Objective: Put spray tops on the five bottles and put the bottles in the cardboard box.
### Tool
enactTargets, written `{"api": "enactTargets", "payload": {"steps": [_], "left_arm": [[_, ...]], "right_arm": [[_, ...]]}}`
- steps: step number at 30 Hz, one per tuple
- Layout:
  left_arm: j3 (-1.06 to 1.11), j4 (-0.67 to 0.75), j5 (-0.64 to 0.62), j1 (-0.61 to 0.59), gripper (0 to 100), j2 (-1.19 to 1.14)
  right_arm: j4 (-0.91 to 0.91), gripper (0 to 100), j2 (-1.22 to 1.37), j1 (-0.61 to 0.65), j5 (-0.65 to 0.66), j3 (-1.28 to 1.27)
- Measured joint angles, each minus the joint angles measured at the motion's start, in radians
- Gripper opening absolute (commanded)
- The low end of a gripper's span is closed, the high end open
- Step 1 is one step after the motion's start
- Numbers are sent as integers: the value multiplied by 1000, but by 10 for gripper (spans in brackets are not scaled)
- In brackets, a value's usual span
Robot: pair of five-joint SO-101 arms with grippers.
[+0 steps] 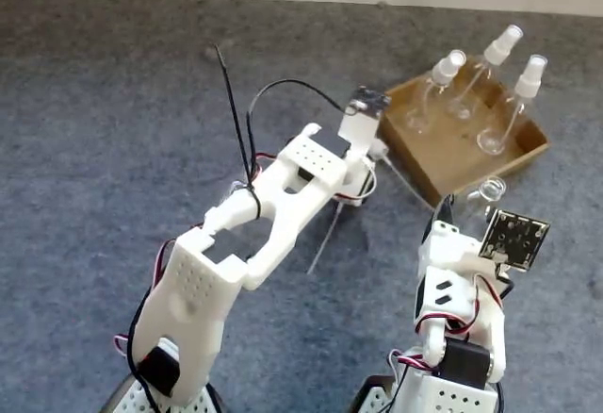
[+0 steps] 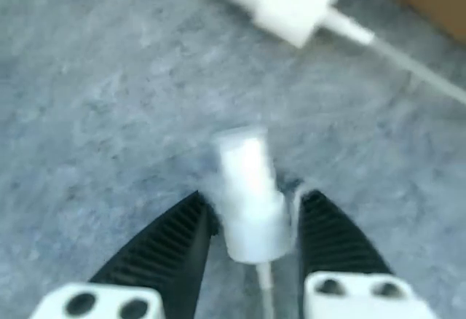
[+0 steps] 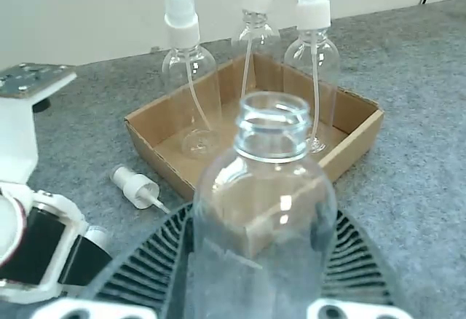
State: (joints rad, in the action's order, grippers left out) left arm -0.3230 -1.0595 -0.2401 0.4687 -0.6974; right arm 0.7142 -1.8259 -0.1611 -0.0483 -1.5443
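Note:
A clear bottle [image 3: 266,210] with a bare neck stands upright in my right gripper [image 3: 262,261], which is shut on its body. In the high view this bottle [image 1: 490,189] is just in front of the cardboard box [image 1: 528,154]. Three bottles with spray tops [image 1: 445,88] stand inside the box. My left gripper [image 2: 251,221] is shut on a white spray top [image 2: 247,202] just above the carpet. Its thin tube [image 1: 325,239] trails back under the arm. The left gripper [image 1: 363,185] is at the box's left corner.
A second loose spray top [image 3: 135,186] lies on the grey carpet against the box's near-left wall, and it is close beyond my left fingers [image 2: 291,2]. The left arm [image 1: 273,206] stretches diagonally across the middle. Open carpet lies to the far left.

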Motion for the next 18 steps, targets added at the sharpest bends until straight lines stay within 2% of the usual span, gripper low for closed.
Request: {"api": "enactTargets", "payload": {"steps": [7, 10, 18], "left_arm": [[-43, -89, 132, -3, 66, -3], [-78, -169, 147, -11, 66, -5], [-153, -341, 150, -49, 66, 115]], "right_arm": [[0, 159, 0, 0, 0, 0], [0, 159, 0, 2, 0, 0], [0, 159, 0, 126, 0, 0]]}}
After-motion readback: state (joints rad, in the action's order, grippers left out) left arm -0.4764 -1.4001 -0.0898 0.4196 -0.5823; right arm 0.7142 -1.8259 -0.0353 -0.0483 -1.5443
